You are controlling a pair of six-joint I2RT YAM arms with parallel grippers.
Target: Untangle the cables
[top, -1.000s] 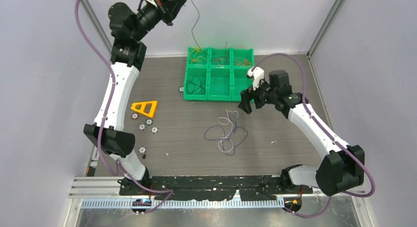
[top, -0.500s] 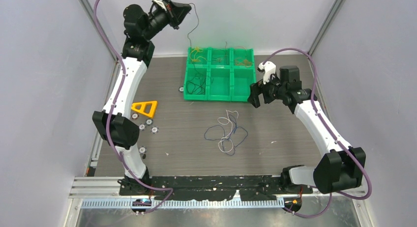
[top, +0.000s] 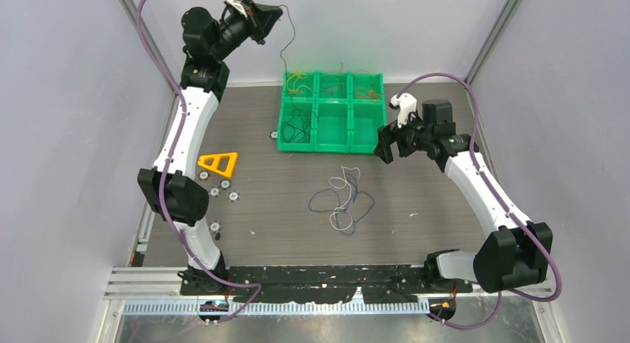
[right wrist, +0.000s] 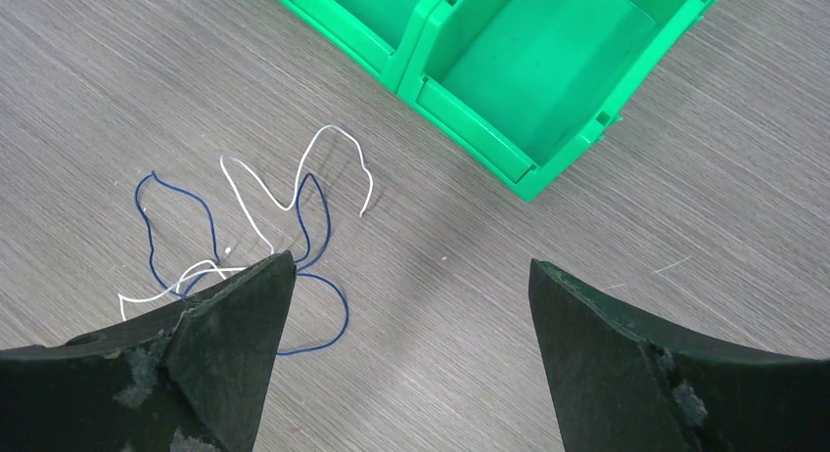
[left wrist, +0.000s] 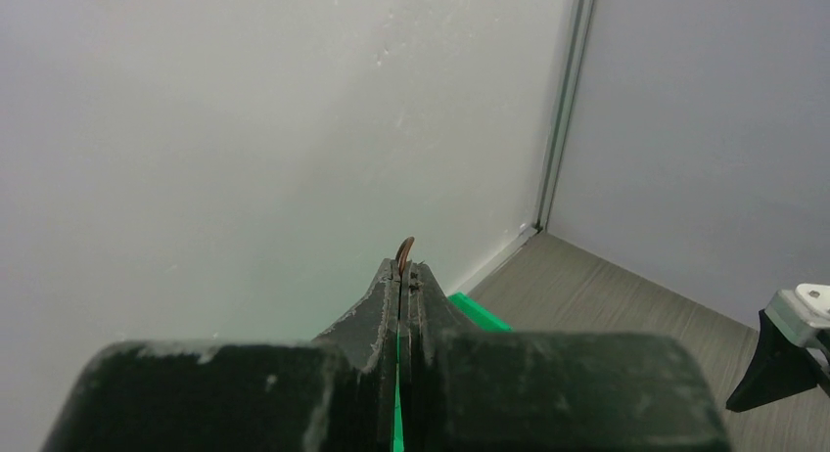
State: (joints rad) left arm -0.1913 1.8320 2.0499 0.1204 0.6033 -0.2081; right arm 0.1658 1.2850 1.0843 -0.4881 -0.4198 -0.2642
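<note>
A loose tangle of thin blue and white cables (top: 342, 202) lies on the table's middle; the right wrist view shows these cables (right wrist: 294, 203) just left of my fingers. My left gripper (top: 278, 11) is raised high near the back wall, shut on one thin dark cable (top: 281, 57) that hangs down to the green bin (top: 369, 139). That cable's brown tip (left wrist: 404, 248) pokes out of the closed left gripper (left wrist: 404, 268). My right gripper (top: 381, 146) hovers open and holds nothing, by the bin's front right corner, right of the tangle. Bare table shows between the open jaws of the right gripper (right wrist: 411, 266).
The green bin (right wrist: 519, 168) has several compartments; the back ones hold yellowish wires (top: 299, 79), the front left one black wires (top: 299, 126). An orange triangle (top: 218, 163) and small round pieces (top: 220, 189) lie at the left. Grey walls enclose the table.
The right gripper has drawn back to the right, away from the tangle, and stayed open. The left arm has shifted, still holding the hanging cable high. The tangle has not moved.
</note>
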